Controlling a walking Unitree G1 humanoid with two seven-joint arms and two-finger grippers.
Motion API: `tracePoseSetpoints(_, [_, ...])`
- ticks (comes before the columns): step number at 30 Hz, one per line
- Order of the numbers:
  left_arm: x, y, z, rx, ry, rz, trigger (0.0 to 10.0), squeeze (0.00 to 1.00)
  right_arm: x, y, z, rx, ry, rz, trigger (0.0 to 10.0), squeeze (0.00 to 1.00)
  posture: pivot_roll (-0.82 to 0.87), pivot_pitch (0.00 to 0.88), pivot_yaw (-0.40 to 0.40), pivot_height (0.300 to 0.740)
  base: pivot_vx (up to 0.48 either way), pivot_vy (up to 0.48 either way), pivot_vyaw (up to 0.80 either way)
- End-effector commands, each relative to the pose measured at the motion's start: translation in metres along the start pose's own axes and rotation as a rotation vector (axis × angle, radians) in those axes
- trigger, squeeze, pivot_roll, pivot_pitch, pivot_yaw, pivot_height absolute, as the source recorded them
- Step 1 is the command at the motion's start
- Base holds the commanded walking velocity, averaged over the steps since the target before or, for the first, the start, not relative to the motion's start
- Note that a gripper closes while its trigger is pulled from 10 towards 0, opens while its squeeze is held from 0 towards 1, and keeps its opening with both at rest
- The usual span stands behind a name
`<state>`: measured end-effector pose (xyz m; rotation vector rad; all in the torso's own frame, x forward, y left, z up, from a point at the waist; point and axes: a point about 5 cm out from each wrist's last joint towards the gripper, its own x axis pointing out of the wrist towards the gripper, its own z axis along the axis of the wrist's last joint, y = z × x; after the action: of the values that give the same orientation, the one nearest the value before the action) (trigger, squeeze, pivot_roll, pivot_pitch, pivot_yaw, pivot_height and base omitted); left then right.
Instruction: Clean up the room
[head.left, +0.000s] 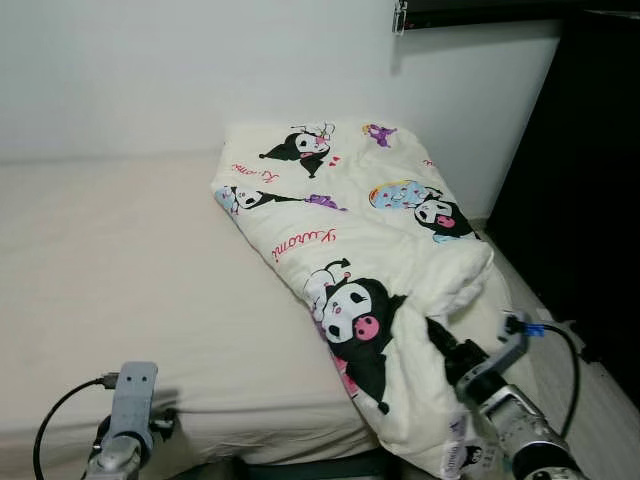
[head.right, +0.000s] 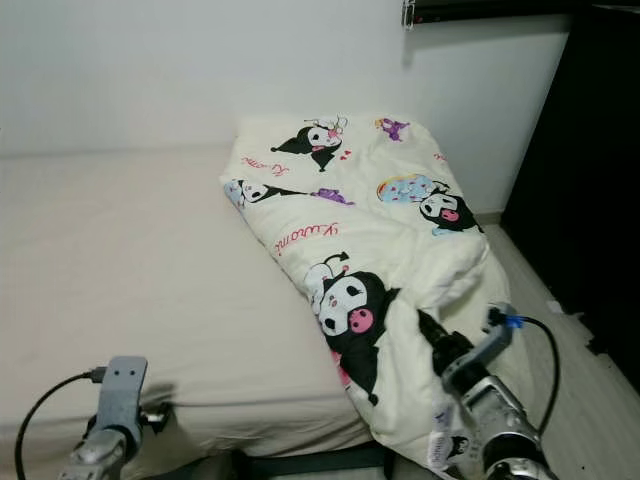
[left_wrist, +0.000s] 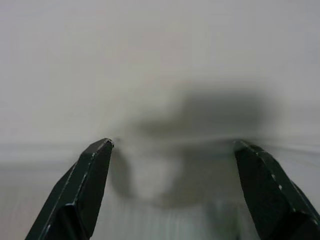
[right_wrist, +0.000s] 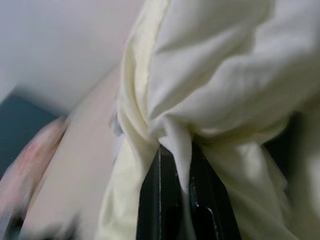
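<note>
Lower right of frame, right gripper (head.left: 437, 333) jaws clenched on a bunched fold of the cream cartoon-print blanket (head.left: 350, 230), likely to pull it straight, blanket lying rumpled along the bed's (head.left: 120, 260) right side, left gripper (left_wrist: 172, 150) released at the mattress edge.
</note>
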<state>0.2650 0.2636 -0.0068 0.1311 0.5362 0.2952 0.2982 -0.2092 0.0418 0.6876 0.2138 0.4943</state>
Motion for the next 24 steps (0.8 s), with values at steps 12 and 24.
tracePoseSetpoints(12, [0.008, 0.006, 0.151, -0.130, -0.543, 0.077, 10.0, 0.00, 0.026, 0.087, -0.067, -0.236, 0.686, 0.693, 0.0, 0.00, -0.09, 0.000, -0.016, 0.556, 0.000, 0.000, 0.00])
tracePoseSetpoints(24, [0.003, 0.003, 0.172, -0.162, -0.637, 0.048, 10.0, 0.00, 0.026, 0.081, -0.075, -0.337, 0.817, 0.660, 10.0, 0.44, -0.08, 0.000, -0.022, 0.556, 0.000, 0.000, 0.00])
